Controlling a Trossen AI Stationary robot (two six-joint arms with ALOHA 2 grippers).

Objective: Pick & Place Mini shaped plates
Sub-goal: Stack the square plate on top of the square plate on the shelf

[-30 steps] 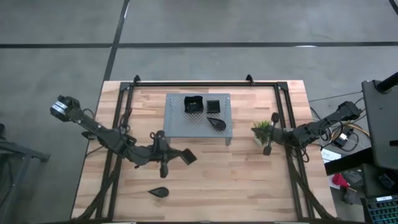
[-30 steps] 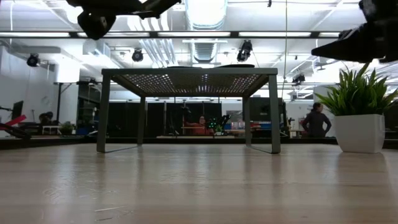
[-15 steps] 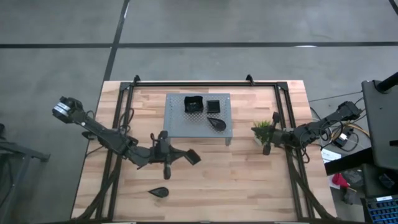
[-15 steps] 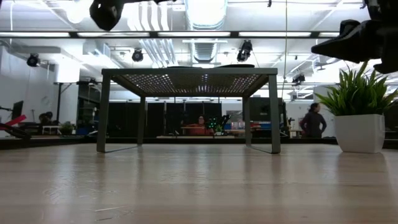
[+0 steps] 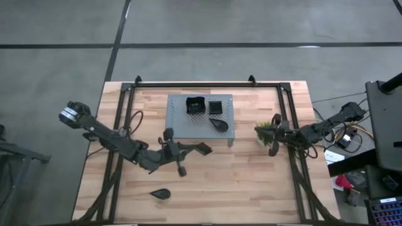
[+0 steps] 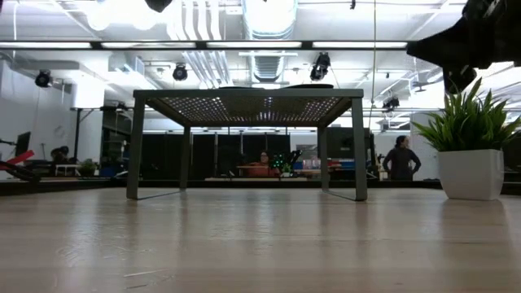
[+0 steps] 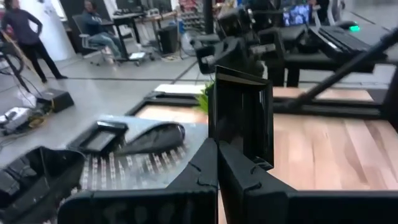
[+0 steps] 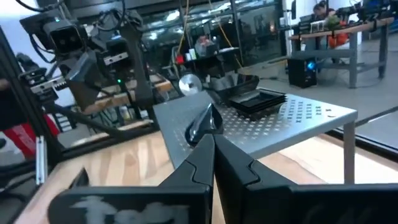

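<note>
1. Loose leaf plate (image 5: 161, 194) flat on the bench (image 5: 251, 188), behind and to one side of the left end effector (image 5: 196, 149), well apart from it. Not yet picked. Thin, low rim: likely to skid away from the fingers on the wood if approached too shallow.
2. Left end effector clamped shut on a square plate (image 5: 205, 148), held up off the bench, just short of the near edge of the rack (image 5: 182, 129). Left wrist view: plate standing on edge, pinched at the rim only. Small contact patch, so risk of pivoting or slipping out on a fast move or hard stop.
3. Rack straight ahead of that end effector, top surface looking above bench level in the low view. Too low a path in = plate rim or fingers clipping the rack edge, shoving the rack or knocking the plate loose.
4. Already on the rack: deep square plate (image 5: 195, 105), flat square plate (image 5: 215, 107), leaf-shaped plate (image 5: 218, 124) closest to the incoming end effector. Tight free space there; sloppy drop could land on the leaf-shaped one or push it off the edge. Release while on edge = tip and roll.
5. Plant (image 5: 264, 132) just below the right end effector (image 8: 214, 163). Fingers closed, nothing held, rising and turning. Any move straight down likely to hit the plant first; arm collision also possible if both go for the rack together.
</note>
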